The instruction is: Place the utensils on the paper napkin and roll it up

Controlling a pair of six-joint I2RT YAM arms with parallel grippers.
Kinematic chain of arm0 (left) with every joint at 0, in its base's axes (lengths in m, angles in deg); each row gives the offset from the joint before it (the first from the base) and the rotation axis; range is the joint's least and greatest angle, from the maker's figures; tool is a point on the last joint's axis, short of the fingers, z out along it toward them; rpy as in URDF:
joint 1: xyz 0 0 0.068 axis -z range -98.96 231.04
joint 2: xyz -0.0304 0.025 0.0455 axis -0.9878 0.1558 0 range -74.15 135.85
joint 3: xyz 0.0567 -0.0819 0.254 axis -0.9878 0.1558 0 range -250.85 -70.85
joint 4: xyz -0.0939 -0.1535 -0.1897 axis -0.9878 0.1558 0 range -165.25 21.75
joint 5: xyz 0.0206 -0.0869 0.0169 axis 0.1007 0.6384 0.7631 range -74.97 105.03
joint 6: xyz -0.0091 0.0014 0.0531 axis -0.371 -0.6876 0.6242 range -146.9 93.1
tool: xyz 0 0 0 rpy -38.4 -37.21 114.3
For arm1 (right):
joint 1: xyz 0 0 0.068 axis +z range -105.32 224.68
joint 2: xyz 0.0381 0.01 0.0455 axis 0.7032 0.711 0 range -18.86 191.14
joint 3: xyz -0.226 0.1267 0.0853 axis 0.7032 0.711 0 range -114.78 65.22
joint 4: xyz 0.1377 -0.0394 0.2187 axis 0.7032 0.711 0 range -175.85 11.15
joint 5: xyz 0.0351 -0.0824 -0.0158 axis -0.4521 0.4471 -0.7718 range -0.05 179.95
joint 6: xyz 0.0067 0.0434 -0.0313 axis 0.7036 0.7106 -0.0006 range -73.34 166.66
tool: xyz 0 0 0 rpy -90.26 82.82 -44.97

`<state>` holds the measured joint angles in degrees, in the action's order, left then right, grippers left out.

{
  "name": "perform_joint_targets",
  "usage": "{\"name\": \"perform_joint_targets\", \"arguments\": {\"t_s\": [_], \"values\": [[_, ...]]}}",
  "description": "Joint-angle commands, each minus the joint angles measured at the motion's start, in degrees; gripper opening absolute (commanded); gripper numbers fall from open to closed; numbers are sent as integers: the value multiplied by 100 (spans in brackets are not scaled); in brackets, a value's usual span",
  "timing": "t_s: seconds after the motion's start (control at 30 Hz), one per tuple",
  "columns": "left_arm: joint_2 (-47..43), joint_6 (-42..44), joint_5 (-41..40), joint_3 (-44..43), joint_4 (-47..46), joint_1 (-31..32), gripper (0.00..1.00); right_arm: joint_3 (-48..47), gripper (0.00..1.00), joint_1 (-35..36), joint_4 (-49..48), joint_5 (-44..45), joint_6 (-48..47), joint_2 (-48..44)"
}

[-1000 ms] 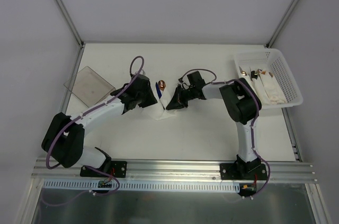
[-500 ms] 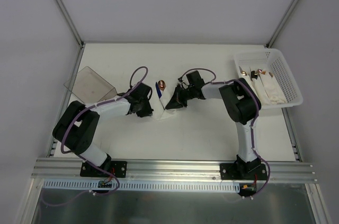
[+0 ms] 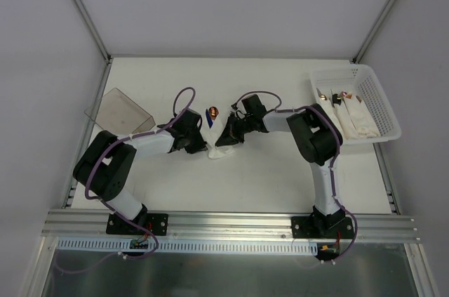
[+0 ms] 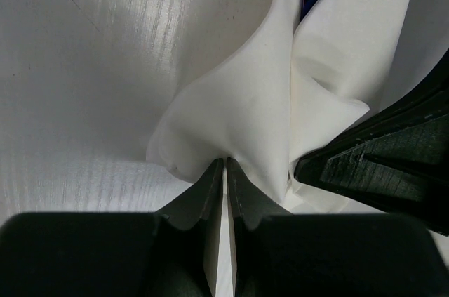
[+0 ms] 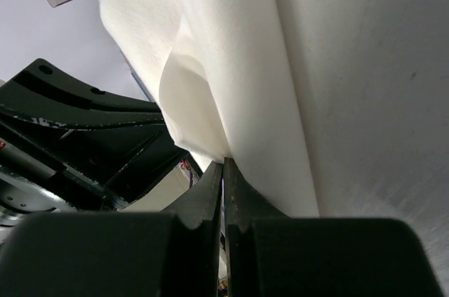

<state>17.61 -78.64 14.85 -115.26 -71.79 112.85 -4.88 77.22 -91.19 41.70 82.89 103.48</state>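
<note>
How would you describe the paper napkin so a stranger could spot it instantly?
On the white table, look where the left gripper and right gripper meet. The paper napkin is the crumpled white sheet pinched between them, unlike the neat bundles in the basket.

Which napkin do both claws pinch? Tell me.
The loose napkin mid-table, gripped from both sides; the rolled ones lie in the white basket.

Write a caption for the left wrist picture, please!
The left gripper pinches a fold of the crumpled white paper napkin above the table.
</note>
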Motion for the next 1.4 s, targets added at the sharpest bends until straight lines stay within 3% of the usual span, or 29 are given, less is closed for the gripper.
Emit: {"name": "perform_joint_targets", "arguments": {"t_s": [0.0, 0.3, 0.5, 0.97, 1.37], "values": [[105, -37, -25, 301, 401, 9, 8, -179, 4, 69, 16, 52, 121, 158], [-1353, 243, -394, 169, 664, 9, 23, -135, 29, 60, 33, 79, 148, 325], [-1189, 639, -281, -630, 831, 9, 25, -126, 40, 69, 25, 88, 130, 299], [324, 517, 1, -1835, 805, 9, 19, -3, 25, 60, 104, 290, 77, 220], [447, 235, 265, -1098, 726, -35, 10, 58, 11, 60, 104, 378, 95, 149]]}}
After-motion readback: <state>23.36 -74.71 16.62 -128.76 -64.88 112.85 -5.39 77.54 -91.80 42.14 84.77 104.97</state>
